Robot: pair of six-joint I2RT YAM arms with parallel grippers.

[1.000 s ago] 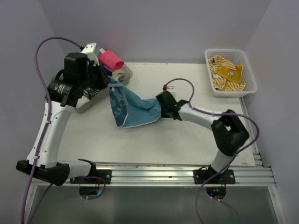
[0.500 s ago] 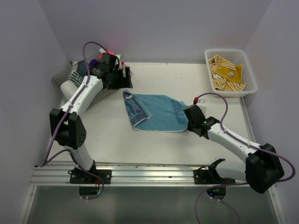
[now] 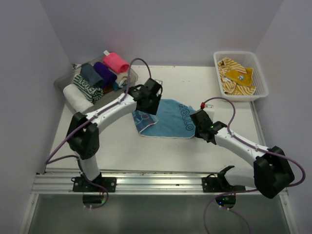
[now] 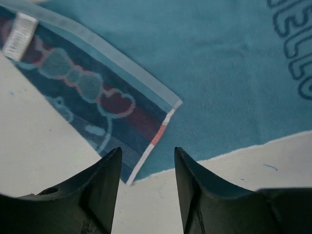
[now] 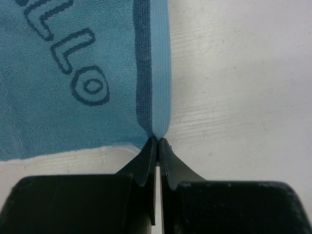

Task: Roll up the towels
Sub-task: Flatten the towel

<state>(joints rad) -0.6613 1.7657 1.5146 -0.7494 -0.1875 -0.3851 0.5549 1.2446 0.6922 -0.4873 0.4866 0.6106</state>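
Spreading blue towel (image 3: 170, 119) flat mid-table; we judge rolling not started.
We see the right gripper (image 5: 157, 146) pinched tight on its near right corner, and the left gripper (image 4: 146, 163) hovering empty, fingers apart, over the flipped-over left hem. Rolled towels (image 3: 105, 73) sit in the clear tray (image 3: 63, 80); yellow striped towels (image 3: 236, 78) wait in the basket (image 3: 242, 98). Bare table (image 3: 122, 146) lies near-side and far-side.

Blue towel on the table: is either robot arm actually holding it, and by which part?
The right arm's fingers pinch the blue towel at the hem corner beside the HELLO lettering. The left arm's fingers hover open above it, holding nothing.
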